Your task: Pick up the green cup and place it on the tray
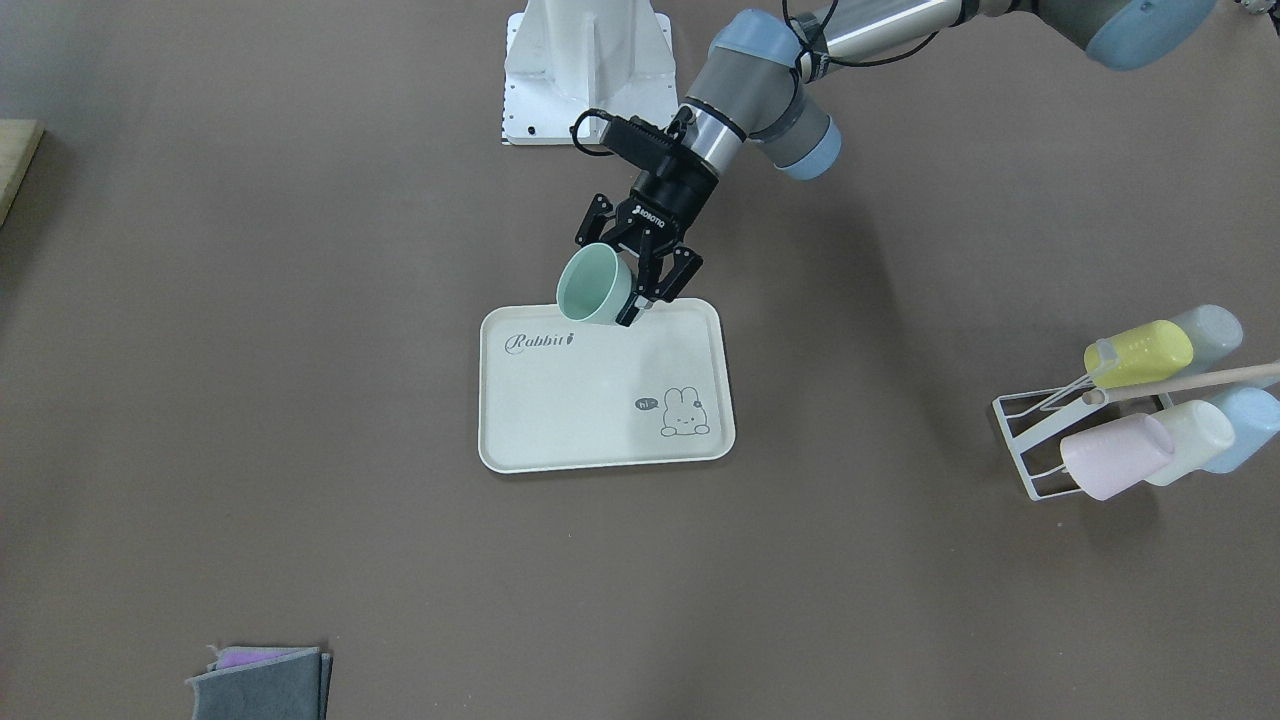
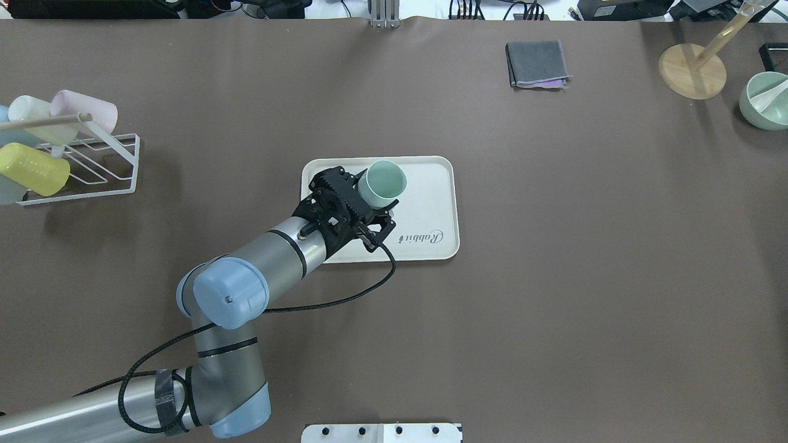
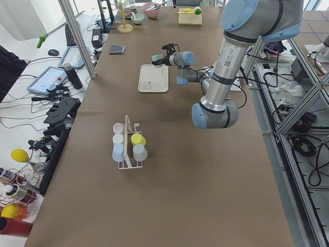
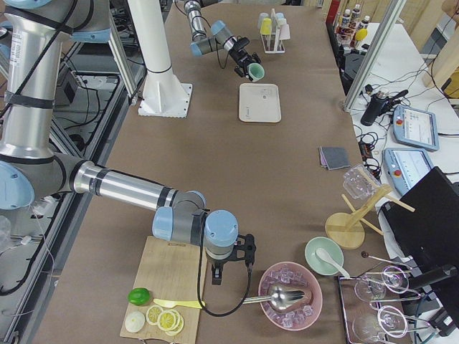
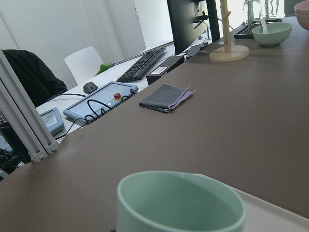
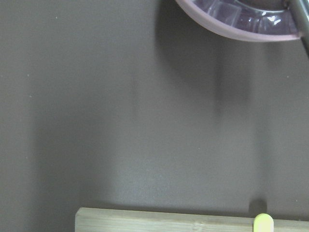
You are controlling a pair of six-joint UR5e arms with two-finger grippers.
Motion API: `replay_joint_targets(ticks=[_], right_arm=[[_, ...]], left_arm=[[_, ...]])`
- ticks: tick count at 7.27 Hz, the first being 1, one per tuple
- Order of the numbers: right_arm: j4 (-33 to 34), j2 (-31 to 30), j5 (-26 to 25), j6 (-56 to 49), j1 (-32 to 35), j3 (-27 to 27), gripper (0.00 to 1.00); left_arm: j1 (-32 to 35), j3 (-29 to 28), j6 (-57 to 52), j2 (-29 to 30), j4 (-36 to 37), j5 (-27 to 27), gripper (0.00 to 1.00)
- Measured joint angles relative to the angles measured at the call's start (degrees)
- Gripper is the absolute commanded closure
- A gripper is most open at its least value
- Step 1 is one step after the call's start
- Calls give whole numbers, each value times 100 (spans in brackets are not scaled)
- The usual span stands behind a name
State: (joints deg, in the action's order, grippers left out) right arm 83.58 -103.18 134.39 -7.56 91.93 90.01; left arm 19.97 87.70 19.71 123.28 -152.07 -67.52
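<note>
The green cup (image 1: pixel 593 285) is a plain mint tumbler. It is gripped by my left gripper (image 1: pixel 632 285), tilted with its mouth turned away from the robot. It hangs well above the middle of the cream tray (image 1: pixel 600 400), near the "Rabbit" script. From overhead, the cup (image 2: pixel 381 183) sits at the left gripper's (image 2: pixel 360 203) tips, over the tray (image 2: pixel 431 197). The left wrist view shows the cup's rim (image 5: pixel 178 203) close below. My right gripper (image 4: pixel 229 261) shows only in the exterior right view, by a cutting board; it is open.
A white wire rack (image 1: pixel 1040 440) with yellow, pink, pale and blue cups stands on the robot's left side. A folded grey cloth (image 2: pixel 537 63), a wooden stand (image 2: pixel 692 71) and a green bowl (image 2: pixel 766 98) lie at the far right. The robot base (image 1: pixel 585 70) is behind the tray.
</note>
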Motion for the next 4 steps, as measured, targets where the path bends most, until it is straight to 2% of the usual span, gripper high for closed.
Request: replay_joint_targets(ticks=[2, 4], right_arm=[[0, 0, 0, 0, 0, 6, 0], [0, 0, 0, 0, 0, 7, 0]], left_arm=[[-3, -409, 140, 135, -537, -90, 100], [8, -575, 325, 162, -789, -100, 100]])
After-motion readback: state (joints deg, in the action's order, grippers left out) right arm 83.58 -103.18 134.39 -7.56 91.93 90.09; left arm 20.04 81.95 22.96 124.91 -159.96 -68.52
